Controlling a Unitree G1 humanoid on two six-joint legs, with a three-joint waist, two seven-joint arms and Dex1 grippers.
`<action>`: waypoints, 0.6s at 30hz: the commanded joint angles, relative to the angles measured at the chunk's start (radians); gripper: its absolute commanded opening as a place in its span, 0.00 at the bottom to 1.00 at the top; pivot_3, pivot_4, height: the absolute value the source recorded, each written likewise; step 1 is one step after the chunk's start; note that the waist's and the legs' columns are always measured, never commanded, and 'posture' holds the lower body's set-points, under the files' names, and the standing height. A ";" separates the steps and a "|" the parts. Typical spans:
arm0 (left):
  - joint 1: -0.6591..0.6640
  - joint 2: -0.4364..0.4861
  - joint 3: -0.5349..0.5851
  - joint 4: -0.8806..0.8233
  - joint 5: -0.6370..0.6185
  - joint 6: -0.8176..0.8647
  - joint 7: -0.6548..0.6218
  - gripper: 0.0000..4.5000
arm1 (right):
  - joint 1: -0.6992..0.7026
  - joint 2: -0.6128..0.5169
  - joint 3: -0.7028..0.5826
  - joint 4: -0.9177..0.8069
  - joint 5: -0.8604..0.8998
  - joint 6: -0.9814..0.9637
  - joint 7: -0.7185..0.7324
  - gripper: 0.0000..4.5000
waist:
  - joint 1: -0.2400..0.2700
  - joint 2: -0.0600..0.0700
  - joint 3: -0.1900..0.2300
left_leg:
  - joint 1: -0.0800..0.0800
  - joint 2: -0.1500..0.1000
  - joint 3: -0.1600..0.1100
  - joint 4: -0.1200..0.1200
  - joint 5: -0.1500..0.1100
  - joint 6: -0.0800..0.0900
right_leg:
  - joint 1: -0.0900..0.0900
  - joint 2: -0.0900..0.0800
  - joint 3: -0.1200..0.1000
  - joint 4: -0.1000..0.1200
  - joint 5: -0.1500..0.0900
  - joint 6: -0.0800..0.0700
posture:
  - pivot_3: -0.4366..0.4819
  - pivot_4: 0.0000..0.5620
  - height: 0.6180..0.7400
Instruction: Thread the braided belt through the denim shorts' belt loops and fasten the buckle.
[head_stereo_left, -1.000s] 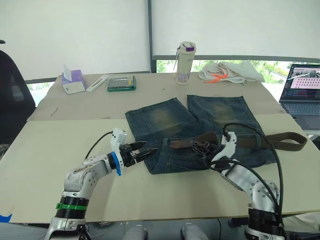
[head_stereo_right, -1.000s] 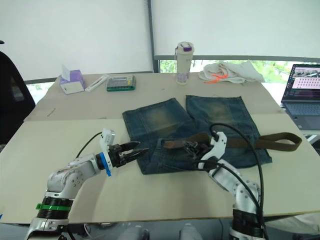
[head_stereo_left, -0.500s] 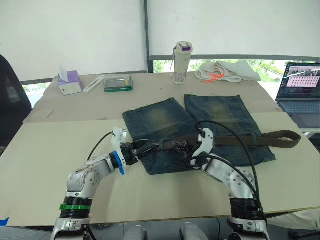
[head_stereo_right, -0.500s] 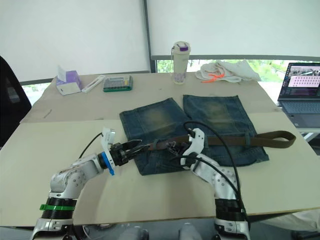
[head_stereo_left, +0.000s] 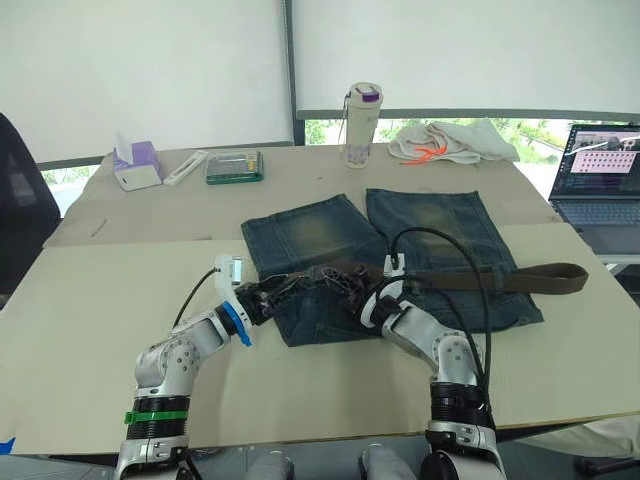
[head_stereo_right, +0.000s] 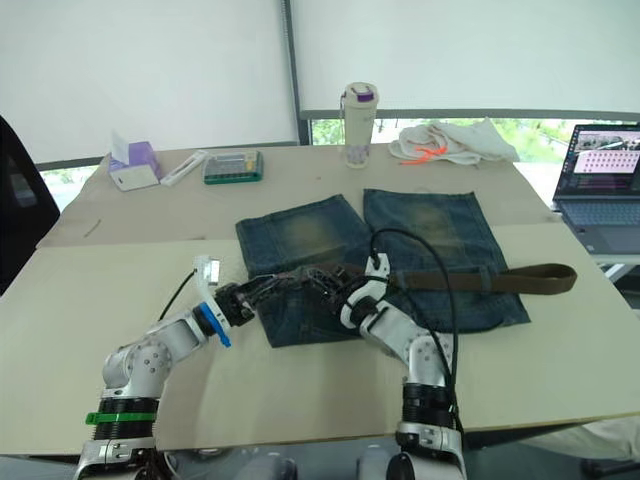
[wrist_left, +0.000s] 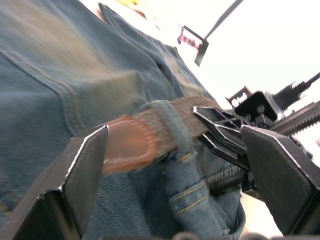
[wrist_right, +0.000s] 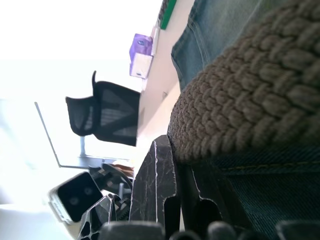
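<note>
A: Item one, left gripper (head_stereo_left: 262, 297)?
B: At the shorts' left waist corner. Fingers (wrist_left: 82, 170) spread apart, straddling the belt's smooth tan tip; nothing pinched.

A: Item two, the braided belt (head_stereo_left: 480, 280)?
B: One strap, dark brown, woven. Long axis runs left to right across the waistband. The tip points to the robot's left; the far end folds back in a loop that overhangs the shorts' right edge onto the table (head_stereo_left: 80, 300). In the left wrist view one belt loop (wrist_left: 172, 127) wraps over it near the tip.

A: Item three, the denim shorts (head_stereo_left: 440, 225)?
B: One pair, faded blue with yellowish patches, lying flat mid-table, two legs pointing away from the robot, waistband nearest.

A: Item four, right gripper (head_stereo_left: 352, 290)?
B: On the waistband just right of the left one, clamped on the belt's braid.

A: Buckle?
B: Cannot make it out.
</note>
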 joint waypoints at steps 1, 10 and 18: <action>-0.020 -0.018 0.045 0.006 -0.050 0.020 0.038 1.00 | -0.028 0.015 -0.011 -0.008 0.037 -0.004 0.002 0.00 | 0.000 0.000 0.000 | 0.000 0.000 0.000 0.000 0.000 0.000 | 0.000 0.000 0.000 0.000 0.000 0.000 | 0.48 0.27 1.00; -0.021 -0.046 0.049 0.021 -0.070 0.037 0.072 1.00 | -0.029 0.029 -0.038 -0.014 0.095 -0.020 0.001 0.00 | -0.001 0.000 0.000 | 0.000 0.000 0.000 0.000 0.000 0.000 | 0.000 0.000 0.000 0.000 0.000 0.000 | 0.48 0.27 1.00; -0.017 -0.079 0.027 0.011 -0.097 0.050 0.068 1.00 | -0.019 0.007 0.007 -0.034 0.067 0.008 0.035 0.00 | -0.001 0.000 0.000 | 0.000 -0.001 0.000 0.000 0.000 0.000 | 0.000 0.000 0.000 0.000 0.000 0.000 | 0.48 0.27 1.00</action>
